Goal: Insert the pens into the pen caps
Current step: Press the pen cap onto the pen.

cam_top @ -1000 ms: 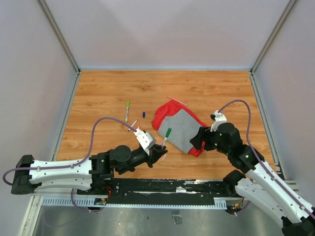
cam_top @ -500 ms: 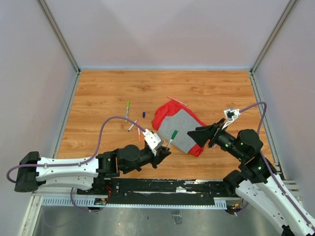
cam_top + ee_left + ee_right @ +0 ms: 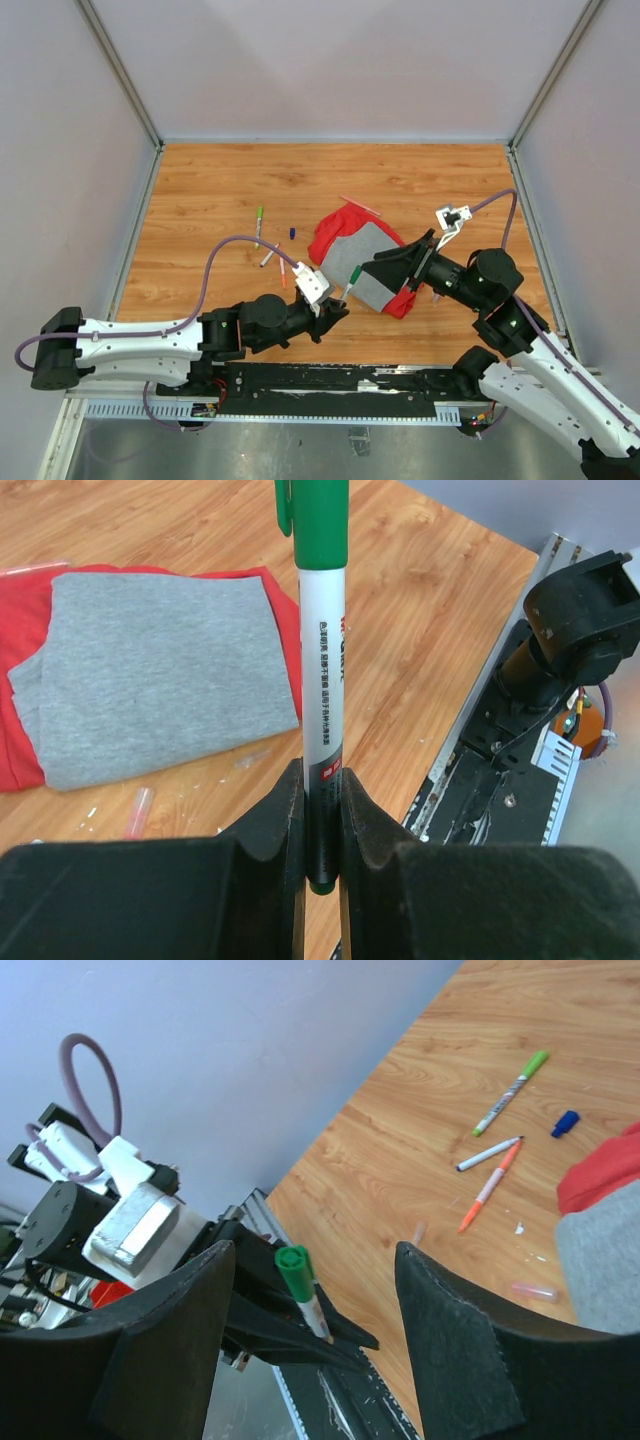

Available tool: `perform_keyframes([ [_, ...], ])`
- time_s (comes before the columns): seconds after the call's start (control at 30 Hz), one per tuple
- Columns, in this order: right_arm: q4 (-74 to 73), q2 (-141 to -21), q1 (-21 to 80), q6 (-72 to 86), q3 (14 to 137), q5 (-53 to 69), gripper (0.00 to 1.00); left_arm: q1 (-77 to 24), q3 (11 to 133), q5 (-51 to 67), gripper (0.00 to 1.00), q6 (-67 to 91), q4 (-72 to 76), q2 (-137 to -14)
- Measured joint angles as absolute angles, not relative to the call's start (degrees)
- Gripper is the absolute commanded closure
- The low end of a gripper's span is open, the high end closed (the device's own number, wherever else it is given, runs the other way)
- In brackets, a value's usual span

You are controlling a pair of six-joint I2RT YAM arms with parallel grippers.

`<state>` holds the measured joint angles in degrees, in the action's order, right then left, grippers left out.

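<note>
Confirm left tool (image 3: 320,785) clenched on the base of the white-barrelled, green-capped plastic marker pen (image 3: 322,680), raised above the wooden counter (image 3: 200,200) (long axis crosswise to jaws, green end outermost). Advance released right tool (image 3: 380,264), nearby at pen's right, along that axis.

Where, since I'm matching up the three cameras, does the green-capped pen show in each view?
Top external: green-capped pen near centre, sticking up from the left hand, at the near edge of the red-and-grey cloth.
Left wrist: upright mid-frame, pinched at its lower end.
Right wrist: lower left, cap uppermost.
Shared landmark: the red-and-grey cloth, left in the left wrist view, at the right edge in the right wrist view.
</note>
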<state>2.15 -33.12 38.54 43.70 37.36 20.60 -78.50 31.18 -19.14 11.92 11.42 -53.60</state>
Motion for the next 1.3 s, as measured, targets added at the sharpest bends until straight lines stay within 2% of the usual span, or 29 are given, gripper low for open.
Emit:
perform_keyframes([
  [0.33, 3.6, -39.4, 47.2, 42.0, 40.0, 18.0, 0.66, -78.5, 31.2, -18.6, 1.0, 12.4, 11.4, -54.3],
  [0.5, 2.5, -40.9, 49.0, 40.9, 40.0, 15.9, 0.98, -78.5, 31.2, -18.5, 1.0, 12.6, 11.4, -54.3],
  [0.9, 4.2, -40.0, 54.2, 40.3, 37.5, 6.6, 1.0, -78.5, 33.9, -19.4, 0.99, 14.5, 6.6, -55.0],
  [1.3, 17.4, -44.1, 73.7, 44.9, 27.2, -20.7, 0.99, -79.3, 34.0, -19.2, 0.99, 15.0, -7.6, -54.7],
])
